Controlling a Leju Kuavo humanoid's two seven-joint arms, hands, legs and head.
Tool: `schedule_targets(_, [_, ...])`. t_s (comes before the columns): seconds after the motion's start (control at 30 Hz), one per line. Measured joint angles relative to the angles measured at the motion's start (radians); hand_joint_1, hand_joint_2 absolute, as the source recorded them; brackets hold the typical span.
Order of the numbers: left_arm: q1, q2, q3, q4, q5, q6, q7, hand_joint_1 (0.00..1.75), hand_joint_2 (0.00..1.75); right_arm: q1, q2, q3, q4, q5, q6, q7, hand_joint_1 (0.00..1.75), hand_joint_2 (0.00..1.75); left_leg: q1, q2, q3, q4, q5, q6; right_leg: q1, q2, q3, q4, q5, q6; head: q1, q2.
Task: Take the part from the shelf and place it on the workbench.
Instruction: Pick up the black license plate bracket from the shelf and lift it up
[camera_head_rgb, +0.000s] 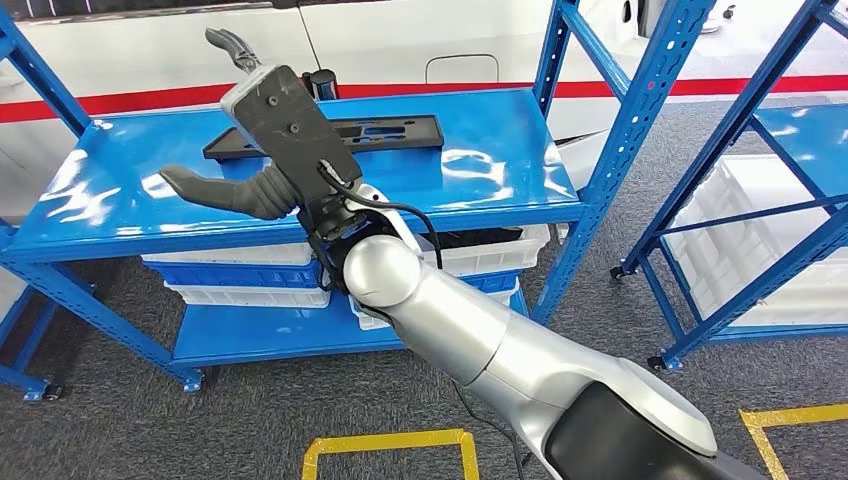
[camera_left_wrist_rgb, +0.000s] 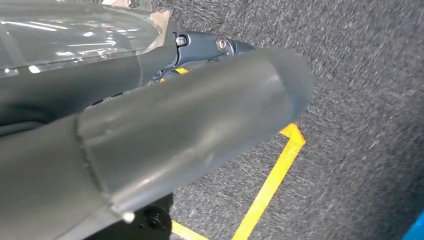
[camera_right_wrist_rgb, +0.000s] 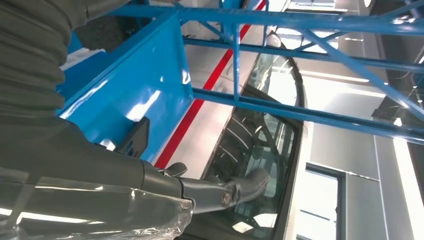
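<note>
A flat black part (camera_head_rgb: 385, 132) with cut-outs lies on the blue top board of the shelf (camera_head_rgb: 480, 170). My right hand (camera_head_rgb: 285, 130) hovers over the part's near left end with its back toward the camera. Its thumb sticks out to the left, its fingers reach up and away, and nothing is in it. In the right wrist view the hand (camera_right_wrist_rgb: 100, 170) stretches out beside the blue shelf board (camera_right_wrist_rgb: 145, 85), with a corner of the black part (camera_right_wrist_rgb: 135, 139) just beyond it. My left hand (camera_left_wrist_rgb: 150, 135) hangs over the carpet, its fingers straight and holding nothing.
White and blue bins (camera_head_rgb: 240, 295) sit on the shelf's lower level. A second blue rack (camera_head_rgb: 800, 130) with white crates (camera_head_rgb: 760, 250) stands to the right. Blue uprights (camera_head_rgb: 630, 130) frame the shelf's right end. Yellow tape (camera_head_rgb: 390, 442) marks the grey carpet.
</note>
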Motion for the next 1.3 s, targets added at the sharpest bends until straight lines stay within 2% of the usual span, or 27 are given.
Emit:
schedule_targets(0.07, [-0.004, -0.001, 0.000, 0.000, -0.005, -0.005, 0.002, 0.00, 0.00, 0.001, 0.001, -0.012, 0.005, 0.014, 0.005, 0.002, 0.00, 1.75, -0.003, -0.005, 0.024, -0.012, -0.013, 0.011, 0.005, 0.001, 0.027, 0.003, -0.003, 0.018, 0.000, 0.000])
schedule_targets(0.1, [-0.006, -0.002, 0.000, -0.001, -0.008, -0.007, 0.003, 0.00, 0.00, 0.000, 0.001, -0.019, 0.007, 0.020, 0.007, 0.003, 0.00, 1.75, -0.002, -0.007, 0.043, -0.018, -0.018, 0.018, 0.006, -0.001, 0.031, 0.016, -0.002, 0.024, 0.001, 0.000])
schedule_targets(0.13, [-0.008, -0.002, 0.000, -0.001, -0.011, -0.009, 0.003, 0.00, 0.00, -0.001, 0.001, -0.025, 0.008, 0.026, 0.009, 0.004, 0.00, 1.75, -0.001, -0.009, 0.058, -0.022, -0.023, 0.025, 0.006, -0.003, 0.020, 0.045, -0.004, 0.029, 0.001, 0.000])
schedule_targets(0.17, [-0.009, -0.002, 0.000, -0.001, -0.015, -0.010, 0.004, 0.00, 0.00, -0.002, 0.000, -0.030, 0.010, 0.031, 0.010, 0.005, 0.00, 1.75, 0.000, -0.010, 0.073, -0.024, -0.028, 0.031, 0.005, -0.006, -0.005, 0.088, -0.014, 0.030, 0.001, 0.000])
schedule_targets(0.2, [-0.010, -0.002, 0.000, -0.001, -0.018, -0.011, 0.006, 0.00, 0.00, -0.001, 0.000, -0.034, 0.012, 0.036, 0.012, 0.006, 0.00, 1.75, -0.001, -0.009, 0.083, -0.024, -0.035, 0.036, 0.003, -0.008, -0.046, 0.147, -0.028, 0.031, 0.001, 0.000])
schedule_targets(0.27, [-0.011, -0.001, 0.000, -0.001, -0.026, -0.011, 0.010, 0.00, 0.00, 0.004, -0.001, -0.040, 0.020, 0.043, 0.013, 0.007, 0.00, 1.75, -0.002, -0.010, 0.096, -0.024, -0.051, 0.039, 0.003, -0.009, -0.146, 0.260, -0.064, 0.031, 0.001, 0.000])
schedule_targets(0.3, [-0.011, -0.001, 0.000, -0.001, -0.029, -0.011, 0.013, 0.00, 0.00, 0.008, -0.001, -0.043, 0.024, 0.046, 0.014, 0.008, 0.00, 1.75, -0.003, -0.012, 0.104, -0.024, -0.061, 0.039, 0.003, -0.010, -0.186, 0.284, -0.074, 0.032, 0.000, 0.000])
schedule_targets(0.33, [-0.011, -0.001, 0.000, -0.001, -0.032, -0.010, 0.015, 0.00, 0.00, 0.013, -0.001, -0.045, 0.028, 0.049, 0.016, 0.008, 0.00, 1.75, -0.005, -0.013, 0.114, -0.024, -0.070, 0.039, 0.003, -0.010, -0.209, 0.274, -0.067, 0.034, 0.001, 0.000])
schedule_targets(0.37, [-0.011, -0.001, 0.000, -0.001, -0.035, -0.010, 0.017, 0.00, 0.00, 0.016, -0.001, -0.048, 0.031, 0.052, 0.017, 0.009, 0.00, 1.75, -0.006, -0.015, 0.126, -0.024, -0.080, 0.038, 0.004, -0.010, -0.216, 0.235, -0.041, 0.037, 0.001, 0.000])
schedule_targets(0.43, [-0.011, -0.002, 0.000, 0.000, -0.041, -0.010, 0.020, 0.00, 0.00, 0.019, -0.002, -0.055, 0.035, 0.058, 0.018, 0.010, 0.00, 1.75, -0.010, -0.017, 0.150, -0.024, -0.101, 0.036, 0.010, -0.011, -0.201, 0.106, 0.061, 0.041, 0.001, 0.000])
schedule_targets(0.5, [-0.012, -0.002, 0.000, 0.000, -0.047, -0.009, 0.023, 0.00, 0.00, 0.022, -0.002, -0.059, 0.040, 0.061, 0.018, 0.012, 0.00, 1.75, -0.009, -0.020, 0.168, -0.028, -0.120, 0.027, 0.018, -0.013, -0.180, 0.028, 0.123, 0.025, 0.000, 0.000])
schedule_targets(0.57, [-0.013, 0.000, 0.000, 0.000, -0.051, -0.008, 0.026, 0.00, 0.00, 0.027, 0.000, -0.065, 0.042, 0.067, 0.018, 0.014, 0.00, 1.75, -0.007, -0.021, 0.180, -0.023, -0.120, 0.014, 0.018, -0.012, -0.160, 0.008, 0.124, 0.001, 0.001, 0.000])
schedule_targets(0.63, [-0.015, 0.001, 0.000, 0.000, -0.054, -0.008, 0.027, 0.00, 0.00, 0.030, 0.002, -0.074, 0.042, 0.076, 0.019, 0.014, 0.00, 1.75, -0.004, -0.017, 0.162, 0.025, -0.102, 0.003, 0.006, -0.012, -0.126, -0.015, 0.123, -0.014, 0.000, 0.000])
schedule_targets(0.7, [-0.018, 0.003, -0.001, -0.001, -0.057, -0.008, 0.028, 0.00, 0.00, 0.032, 0.002, -0.081, 0.042, 0.081, 0.020, 0.014, 0.00, 1.75, -0.001, -0.014, 0.092, 0.131, -0.103, -0.008, -0.005, -0.014, -0.089, -0.031, 0.115, -0.024, -0.003, 0.000])
schedule_targets(0.73, [-0.018, 0.003, -0.001, -0.001, -0.059, -0.008, 0.028, 0.00, 0.00, 0.034, 0.002, -0.082, 0.043, 0.083, 0.021, 0.014, 0.00, 1.75, 0.002, -0.012, 0.048, 0.190, -0.121, -0.014, -0.007, -0.015, -0.074, -0.037, 0.108, -0.027, -0.004, 0.000])
schedule_targets(0.77, [-0.018, 0.004, -0.001, -0.001, -0.059, -0.007, 0.029, 0.00, 0.00, 0.038, 0.002, -0.083, 0.044, 0.086, 0.022, 0.014, 0.00, 1.75, 0.006, -0.011, 0.004, 0.233, -0.153, -0.021, -0.010, -0.014, -0.061, -0.039, 0.101, -0.026, -0.005, 0.000])
schedule_targets(0.83, [-0.015, 0.006, -0.001, -0.001, -0.059, -0.006, 0.031, 0.00, 0.00, 0.046, 0.002, -0.086, 0.047, 0.091, 0.024, 0.014, 0.00, 1.75, 0.015, -0.006, -0.056, 0.248, -0.207, -0.036, -0.018, -0.009, -0.035, -0.042, 0.080, -0.018, -0.006, 0.000])
schedule_targets(0.87, [-0.015, 0.007, -0.001, -0.001, -0.059, -0.005, 0.033, 0.00, 0.00, 0.049, 0.002, -0.087, 0.050, 0.093, 0.025, 0.014, 0.00, 1.75, 0.021, -0.002, -0.067, 0.218, -0.203, -0.044, -0.023, -0.007, -0.020, -0.042, 0.067, -0.012, -0.006, 0.000])
schedule_targets(0.9, [-0.015, 0.008, 0.000, -0.001, -0.059, -0.004, 0.035, 0.00, 0.00, 0.053, 0.002, -0.089, 0.052, 0.096, 0.027, 0.014, 0.00, 1.75, 0.027, 0.001, -0.067, 0.166, -0.162, -0.052, -0.027, -0.005, -0.004, -0.041, 0.053, -0.006, -0.006, 0.000])
schedule_targets(0.93, [-0.014, 0.007, 0.001, 0.000, -0.059, -0.001, 0.038, 0.00, 0.00, 0.056, 0.001, -0.090, 0.054, 0.100, 0.028, 0.014, 0.00, 1.75, 0.033, 0.006, -0.063, 0.101, -0.093, -0.057, -0.029, -0.004, 0.011, -0.040, 0.038, 0.002, -0.007, 0.000])
schedule_targets(1.0, [-0.014, 0.007, 0.004, 0.000, -0.059, 0.007, 0.045, 0.00, 0.00, 0.061, 0.000, -0.093, 0.060, 0.105, 0.031, 0.014, 0.00, 1.75, 0.039, 0.020, -0.052, -0.002, 0.028, -0.056, -0.024, -0.003, 0.026, -0.032, 0.006, 0.019, -0.010, 0.000])
schedule_targets(1.03, [-0.014, 0.006, 0.005, 0.001, -0.059, 0.010, 0.048, 0.00, 0.00, 0.063, 0.000, -0.094, 0.062, 0.107, 0.032, 0.013, 0.00, 1.75, 0.038, 0.023, -0.052, -0.020, 0.060, -0.049, -0.020, -0.003, 0.028, -0.029, -0.008, 0.028, -0.011, 0.000])
schedule_targets(1.1, [-0.016, 0.006, 0.006, 0.000, -0.060, 0.017, 0.051, 0.00, 0.00, 0.067, 0.001, -0.100, 0.065, 0.111, 0.033, 0.012, 0.00, 1.75, 0.033, 0.019, -0.050, -0.013, 0.069, -0.030, -0.017, -0.007, 0.034, -0.031, -0.030, 0.045, -0.009, 0.000])
schedule_targets(1.17, [-0.021, 0.004, 0.007, -0.001, -0.060, 0.021, 0.051, 0.00, 0.00, 0.066, 0.001, -0.106, 0.065, 0.113, 0.033, 0.010, 0.00, 1.75, 0.030, 0.014, -0.046, -0.011, 0.064, -0.011, -0.019, -0.012, 0.027, 0.002, -0.053, 0.051, -0.008, 0.000])
schedule_targets(1.2, [-0.023, 0.004, 0.008, -0.001, -0.061, 0.023, 0.051, 0.00, 0.00, 0.066, 0.001, -0.109, 0.066, 0.114, 0.033, 0.010, 0.00, 1.75, 0.029, 0.013, -0.042, -0.013, 0.059, -0.002, -0.020, -0.014, 0.000, 0.052, -0.074, 0.048, -0.007, 0.000])
schedule_targets(1.27, [-0.024, 0.004, 0.012, -0.001, -0.058, 0.028, 0.052, 0.00, 0.00, 0.071, 0.000, -0.110, 0.067, 0.116, 0.033, 0.009, 0.00, 1.75, 0.022, 0.012, -0.036, -0.013, 0.047, 0.010, -0.018, -0.015, -0.097, 0.197, -0.117, 0.039, -0.006, 0.000])
schedule_targets(1.3, [-0.024, 0.004, 0.015, -0.001, -0.056, 0.032, 0.053, 0.00, 0.00, 0.075, 0.000, -0.110, 0.068, 0.117, 0.033, 0.010, 0.00, 1.75, 0.018, 0.010, -0.032, -0.013, 0.040, 0.014, -0.016, -0.015, -0.146, 0.253, -0.126, 0.039, -0.006, 0.000])
